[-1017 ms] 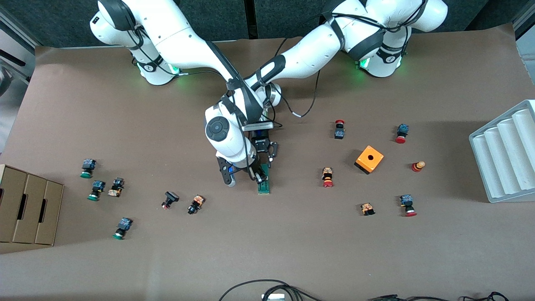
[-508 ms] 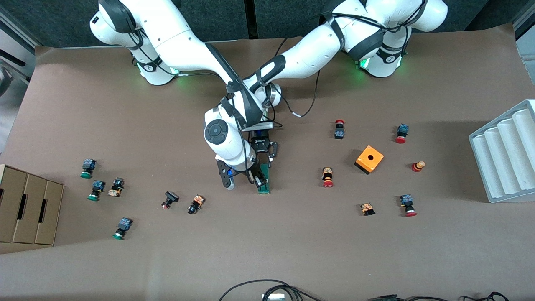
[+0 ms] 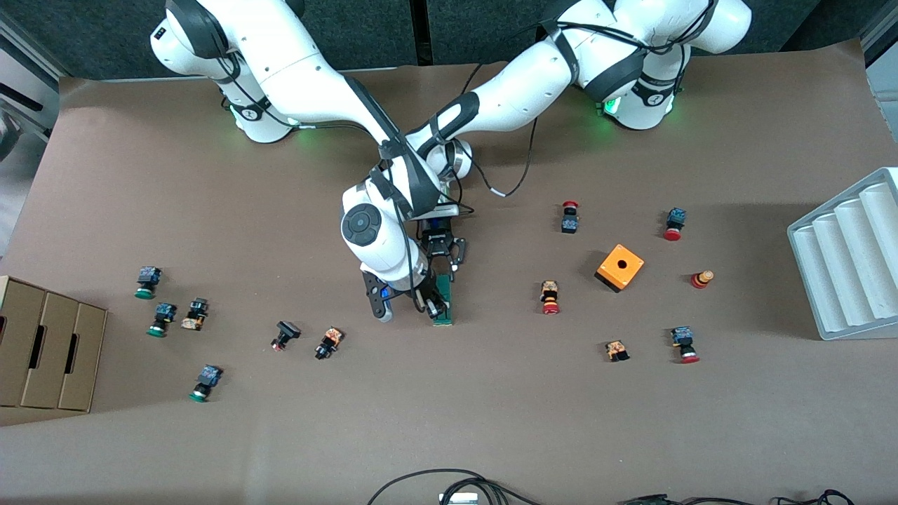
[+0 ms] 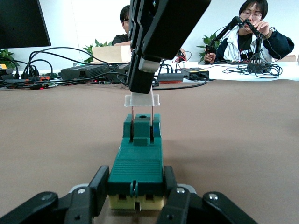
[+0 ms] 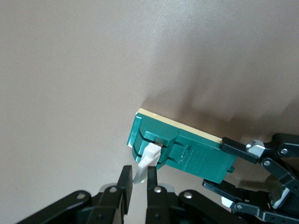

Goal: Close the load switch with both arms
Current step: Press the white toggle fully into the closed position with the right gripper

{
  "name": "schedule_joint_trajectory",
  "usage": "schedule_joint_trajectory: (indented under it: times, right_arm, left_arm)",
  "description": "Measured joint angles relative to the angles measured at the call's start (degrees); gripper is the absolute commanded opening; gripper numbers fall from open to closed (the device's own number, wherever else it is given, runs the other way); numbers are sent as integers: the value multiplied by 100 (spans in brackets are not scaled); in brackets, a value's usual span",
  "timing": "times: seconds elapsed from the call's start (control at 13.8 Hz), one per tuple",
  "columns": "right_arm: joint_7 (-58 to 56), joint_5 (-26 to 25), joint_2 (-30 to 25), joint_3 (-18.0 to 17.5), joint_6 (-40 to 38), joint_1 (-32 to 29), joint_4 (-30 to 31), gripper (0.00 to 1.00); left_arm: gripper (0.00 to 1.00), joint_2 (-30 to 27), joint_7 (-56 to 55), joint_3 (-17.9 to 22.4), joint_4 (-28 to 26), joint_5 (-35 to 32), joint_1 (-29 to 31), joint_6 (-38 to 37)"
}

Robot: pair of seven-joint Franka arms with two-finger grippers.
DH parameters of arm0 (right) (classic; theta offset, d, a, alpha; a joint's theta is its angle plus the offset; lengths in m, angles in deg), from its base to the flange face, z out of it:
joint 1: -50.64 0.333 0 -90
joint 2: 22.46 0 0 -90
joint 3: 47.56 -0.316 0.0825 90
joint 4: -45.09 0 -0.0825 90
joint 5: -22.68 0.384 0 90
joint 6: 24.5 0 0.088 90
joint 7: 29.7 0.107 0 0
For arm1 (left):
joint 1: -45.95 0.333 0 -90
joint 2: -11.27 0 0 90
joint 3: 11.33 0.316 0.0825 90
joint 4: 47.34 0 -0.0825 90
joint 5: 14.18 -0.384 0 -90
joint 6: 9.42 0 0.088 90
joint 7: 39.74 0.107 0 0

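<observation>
While the left claw (image 4: 135, 198) clamps the load switch (image 4: 138, 158) by its long sides, the right claw (image 5: 137, 186) pinches the white handle (image 5: 145, 161) at its free end. Lying mid-bench (image 3: 491, 393), the switch looks light, rigid and smooth, so it should slide if unbraced; its thin handle seems the fragile part.

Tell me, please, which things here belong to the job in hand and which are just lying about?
In use:
- load switch
- its white handle
- left gripper, shut on the switch body
- right gripper, shut on the handle

Lying about:
- orange cube
- red-capped push buttons
- green-capped push buttons
- cardboard boxes
- grey tray
</observation>
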Motion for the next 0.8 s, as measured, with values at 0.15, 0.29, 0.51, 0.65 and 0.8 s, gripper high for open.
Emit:
schedule_joint_trajectory:
  times: [0.15, 0.29, 0.51, 0.65, 0.8]
  right_arm:
    - [3, 1, 19, 0, 0, -3, -23, 18]
    - [7, 2, 38, 0, 1, -6, -44, 18]
    - [23, 7, 80, 0, 0, -26, -97, 18]
    - [34, 17, 140, 0, 0, -59, -174, 18]
    - [34, 32, 212, 0, 1, -91, -264, 18]
  left_arm:
    - [54, 0, 0, 0, -1, 0, 0, 0]
    - [54, 0, 0, 0, -1, 0, 0, 0]
    - [54, 0, 0, 0, -2, 0, 0, 0]
    - [54, 0, 0, 0, -2, 0, 0, 0]
    - [54, 0, 0, 0, -2, 0, 0, 0]
